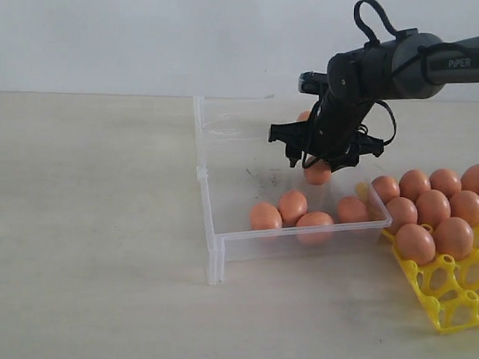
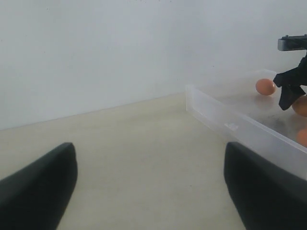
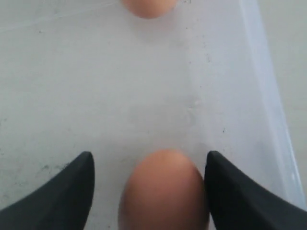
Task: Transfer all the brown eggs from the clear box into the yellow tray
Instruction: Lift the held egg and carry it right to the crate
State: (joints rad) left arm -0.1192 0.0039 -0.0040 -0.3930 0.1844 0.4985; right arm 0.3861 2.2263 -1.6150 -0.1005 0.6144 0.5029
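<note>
Egg placement decides your coming move: the brown egg (image 1: pixel 317 174) you are after sits on the floor of the clear box (image 1: pixel 300 237), straight under your right hand (image 3: pixel 149 160) and between its two fingers. Its long axis runs along the fingers rather than across them. That hand is spread, not pinching. The right wrist view shows one finger (image 3: pixel 230 191) just touching the shell, while the other finger (image 3: pixel 62 191) stands off with a bare strip of floor between. You probably need to shift the hand a little toward the touching side before you squeeze, or the egg may roll away from that finger. Your left hand (image 2: pixel 148 163) is spread wide on nothing, hanging over the desk (image 1: pixel 88 221) outside the box and well apart from every egg, so the right arm is plainly the nearer one. Counted in the exterior view, six brown eggs are in the box. They are the one under the hand, four brown eggs (image 1: pixel 292 205) near the front wall between five and seven o'clock from it, and a far egg (image 1: pixel 305 116) at twelve o'clock, half hidden by the arm. The yellow tray (image 1: pixel 448 301) lies at four o'clock from the box, just beside its near corner. You can count nine eggs in it, though the picture edge cuts it off and more may sit beyond.
</note>
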